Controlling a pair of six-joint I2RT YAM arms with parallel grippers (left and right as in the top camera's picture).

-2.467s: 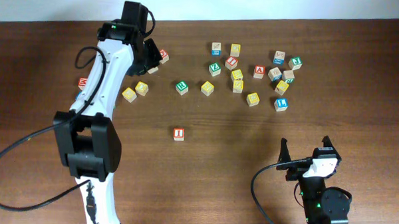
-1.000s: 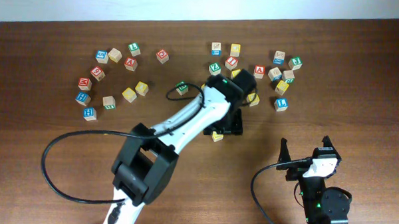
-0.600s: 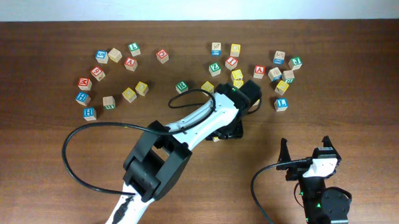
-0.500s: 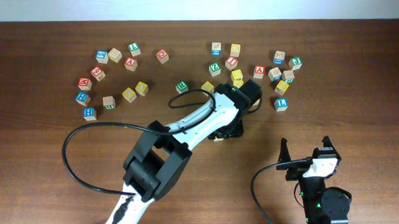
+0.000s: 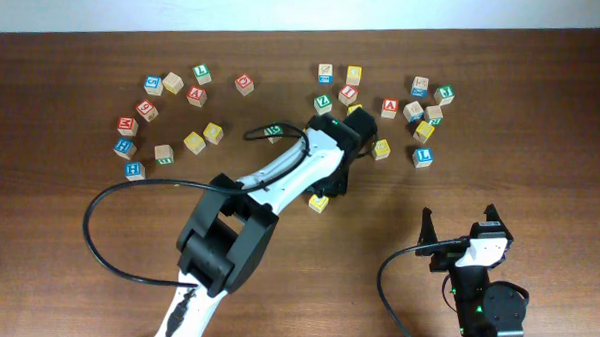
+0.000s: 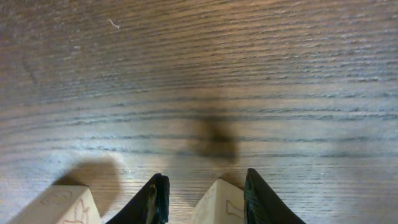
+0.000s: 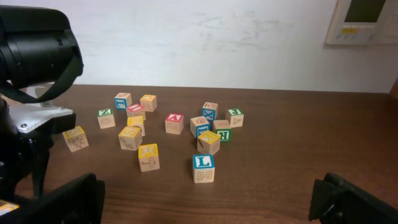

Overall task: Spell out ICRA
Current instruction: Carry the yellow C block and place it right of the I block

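My left gripper (image 5: 325, 189) is at the table's middle, pointing down. In the left wrist view its fingers (image 6: 206, 177) are open around a pale wooden block (image 6: 225, 204), which touches the right finger with a gap on the left. Overhead this is a yellow-topped block (image 5: 319, 202). Another block (image 6: 62, 205) sits just to its left. The arm hides the red I block. A red A block (image 5: 389, 108) is in the right cluster and another (image 5: 195, 95) is in the left cluster. My right gripper (image 5: 460, 234) is open and empty at the front right.
Several lettered blocks lie in a cluster at the back right, including a blue L (image 5: 423, 157), which also shows in the right wrist view (image 7: 203, 168). Another cluster lies at the back left (image 5: 147, 111). The left arm (image 5: 269, 192) runs diagonally across the middle.
The left arm has swung from the back-left cluster to the middle. In the last second its wrist has shifted slightly left, with the yellow block staying under it.
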